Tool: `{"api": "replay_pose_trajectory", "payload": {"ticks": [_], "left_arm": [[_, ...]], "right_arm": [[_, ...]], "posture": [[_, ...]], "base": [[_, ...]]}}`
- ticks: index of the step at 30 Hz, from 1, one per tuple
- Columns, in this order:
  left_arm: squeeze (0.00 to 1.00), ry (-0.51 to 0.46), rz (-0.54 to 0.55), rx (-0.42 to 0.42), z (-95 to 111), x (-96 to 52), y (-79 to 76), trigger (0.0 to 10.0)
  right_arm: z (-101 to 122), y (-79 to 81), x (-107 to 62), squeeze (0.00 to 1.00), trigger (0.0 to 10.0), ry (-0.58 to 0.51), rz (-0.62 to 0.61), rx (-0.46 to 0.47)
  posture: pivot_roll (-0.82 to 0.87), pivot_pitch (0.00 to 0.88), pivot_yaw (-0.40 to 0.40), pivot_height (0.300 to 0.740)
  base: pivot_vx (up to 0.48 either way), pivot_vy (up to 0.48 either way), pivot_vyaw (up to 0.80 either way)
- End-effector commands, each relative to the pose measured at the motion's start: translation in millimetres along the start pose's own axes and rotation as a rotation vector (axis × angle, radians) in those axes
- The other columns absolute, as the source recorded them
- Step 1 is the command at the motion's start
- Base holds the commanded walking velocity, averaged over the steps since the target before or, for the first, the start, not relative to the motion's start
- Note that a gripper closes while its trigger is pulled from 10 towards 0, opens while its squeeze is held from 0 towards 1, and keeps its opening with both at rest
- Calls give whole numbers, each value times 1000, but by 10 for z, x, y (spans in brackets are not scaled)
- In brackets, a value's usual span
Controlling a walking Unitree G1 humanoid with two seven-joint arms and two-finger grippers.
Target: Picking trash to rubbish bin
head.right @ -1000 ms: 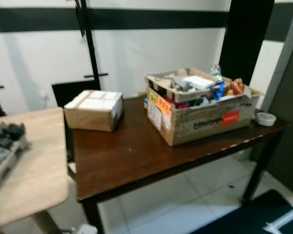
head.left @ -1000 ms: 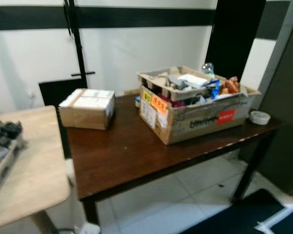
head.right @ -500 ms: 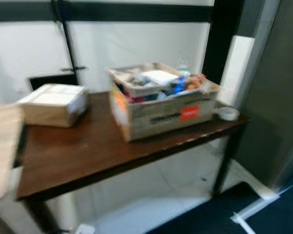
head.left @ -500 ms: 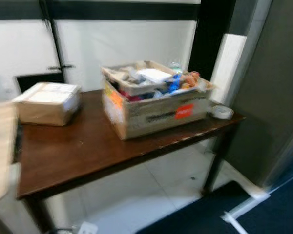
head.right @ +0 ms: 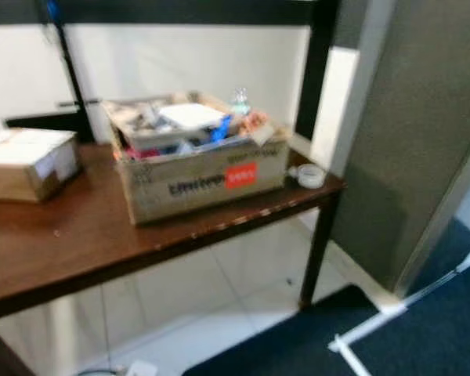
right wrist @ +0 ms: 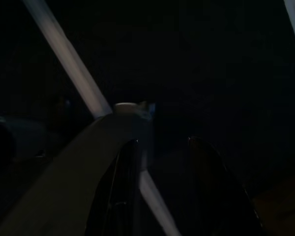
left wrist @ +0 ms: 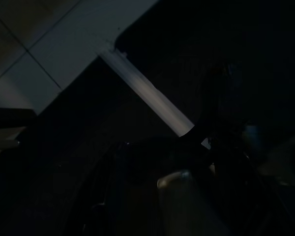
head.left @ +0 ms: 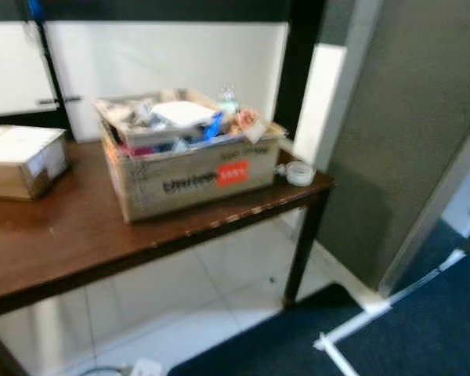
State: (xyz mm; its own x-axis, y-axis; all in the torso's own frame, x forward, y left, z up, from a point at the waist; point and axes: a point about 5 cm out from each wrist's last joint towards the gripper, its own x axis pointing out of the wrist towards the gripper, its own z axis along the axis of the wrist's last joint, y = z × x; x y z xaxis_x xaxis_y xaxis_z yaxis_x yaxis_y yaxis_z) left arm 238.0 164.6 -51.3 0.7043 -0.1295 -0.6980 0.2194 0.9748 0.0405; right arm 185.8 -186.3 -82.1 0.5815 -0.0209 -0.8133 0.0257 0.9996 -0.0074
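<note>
Dark wooden table (head.left: 78,235) over white tiles (head.left: 211,298), beside grey partition (head.left: 399,117).

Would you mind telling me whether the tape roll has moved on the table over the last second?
No. The tape roll sits beside the cardboard box at the table's corner as before; only the camera turned.

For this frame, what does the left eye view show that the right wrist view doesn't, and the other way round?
Left eye view: a brown table with an open cardboard box of trash, a sealed box, a tape roll at the corner, and a grey partition. Right wrist view: very dark, the right gripper with its black fingers apart, nothing between them. Both: dark carpet crossed by a white line.
</note>
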Motion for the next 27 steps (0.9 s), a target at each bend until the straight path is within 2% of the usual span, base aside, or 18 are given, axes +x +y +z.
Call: {"api": "replay_pose_trajectory", "payload": {"ticks": [1,16,19,20,27], "left_arm": [[0,38,0,-6,-121,-24,-12,10000],[0,33,1,-6,-98,-18,-9,10000],[0,23,29,5,-76,-16,15,10000],[0,22,48,-39,-53,-11,44,10000],[0,19,37,-48,-37,-7,39,10000]], "right_arm": [[-55,-31,-9,0,10000,23,-9,-3],[-71,-27,-11,0,10000,30,-6,-1],[-73,-27,-11,0,10000,31,-5,-1],[-77,-29,-12,0,10000,31,-5,-1],[-83,-28,-12,0,10000,34,-4,-3]], "posture": [[-103,132,17,740],[-101,136,20,740],[-101,136,20,740],[-99,138,18,740],[-98,138,20,740]], "base": [[0,-480,0],[0,-480,0],[0,-465,0],[0,274,0],[0,451,0]]}}
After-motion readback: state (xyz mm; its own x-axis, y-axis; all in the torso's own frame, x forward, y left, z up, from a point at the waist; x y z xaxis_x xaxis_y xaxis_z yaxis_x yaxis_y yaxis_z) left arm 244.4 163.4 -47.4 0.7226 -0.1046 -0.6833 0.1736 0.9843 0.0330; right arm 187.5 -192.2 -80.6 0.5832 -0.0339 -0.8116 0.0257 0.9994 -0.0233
